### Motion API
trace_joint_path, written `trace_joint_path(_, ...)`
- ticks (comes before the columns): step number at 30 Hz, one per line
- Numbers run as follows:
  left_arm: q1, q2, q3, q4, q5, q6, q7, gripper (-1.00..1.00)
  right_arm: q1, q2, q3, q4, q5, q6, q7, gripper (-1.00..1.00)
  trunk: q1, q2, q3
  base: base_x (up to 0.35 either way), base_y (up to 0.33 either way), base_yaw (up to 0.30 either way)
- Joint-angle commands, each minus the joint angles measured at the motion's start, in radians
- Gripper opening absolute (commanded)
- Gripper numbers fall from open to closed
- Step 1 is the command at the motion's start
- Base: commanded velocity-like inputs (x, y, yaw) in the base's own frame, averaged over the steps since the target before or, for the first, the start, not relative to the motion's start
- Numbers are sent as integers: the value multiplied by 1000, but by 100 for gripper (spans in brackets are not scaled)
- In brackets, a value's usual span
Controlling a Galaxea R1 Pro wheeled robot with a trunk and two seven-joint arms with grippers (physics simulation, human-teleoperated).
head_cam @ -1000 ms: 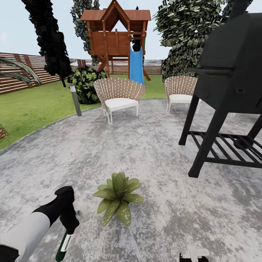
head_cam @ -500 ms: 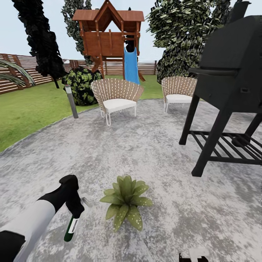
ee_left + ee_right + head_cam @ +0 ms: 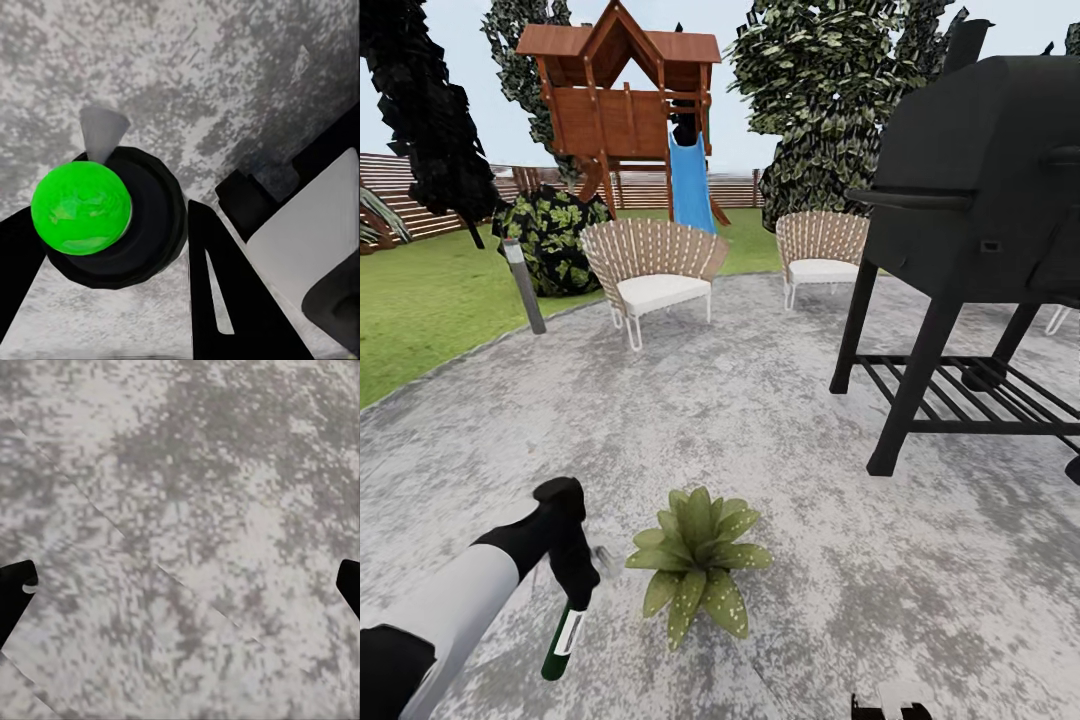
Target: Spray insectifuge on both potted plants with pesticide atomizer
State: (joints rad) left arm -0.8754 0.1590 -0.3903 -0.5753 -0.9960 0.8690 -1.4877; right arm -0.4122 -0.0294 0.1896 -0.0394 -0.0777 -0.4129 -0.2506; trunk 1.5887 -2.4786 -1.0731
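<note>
One small rosette of pointed green, pale-speckled leaves, a potted plant (image 3: 698, 570), sits low on the round grey paved patio (image 3: 760, 420), toward its near edge and well away from the lawn border. Its pot is hidden under the leaves. Just beside it hangs the dark green pesticide atomizer (image 3: 563, 640), a slim bottle with a pale label, held by the left gripper (image 3: 575, 575). The jaws are clamped on the bottle's black collar; in the left wrist view the black fingers (image 3: 225, 300) flank the black cap and round bright-green top (image 3: 81, 210), and a small grey cone of spray mist fans out from the bottle's head. In the head view that spray (image 3: 603, 555) points toward the plant, which looks deliberate: the bottle is carried upright and close so the mist can land on the leaves.

The right wrist view looks straight down on bare paving, with the right gripper's dark fingertips (image 3: 15, 592) at opposite borders, so its jaws stand wide apart and hold nothing; that arm seems parked out of the way.

Farther across the patio stand two woven wicker chairs (image 3: 650, 270), a black barbecue grill on legs (image 3: 980, 200), and beyond them a wooden playhouse with a blue slide (image 3: 620, 100).
</note>
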Motion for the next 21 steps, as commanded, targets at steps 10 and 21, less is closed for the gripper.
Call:
trace_joint_path(10, 7, 0, -8, -1, -7, 10, -3, -100, 0, 0, 8, 1, -8, -3, -1, 100, 0, 0, 1, 0, 0, -104)
trace_joint_path(21, 6, 2, -9, -1, -6, 18, 1, -100, 0, 0, 8, 1, -8, -3, -1, 100, 0, 0, 3, 0, 202, -289)
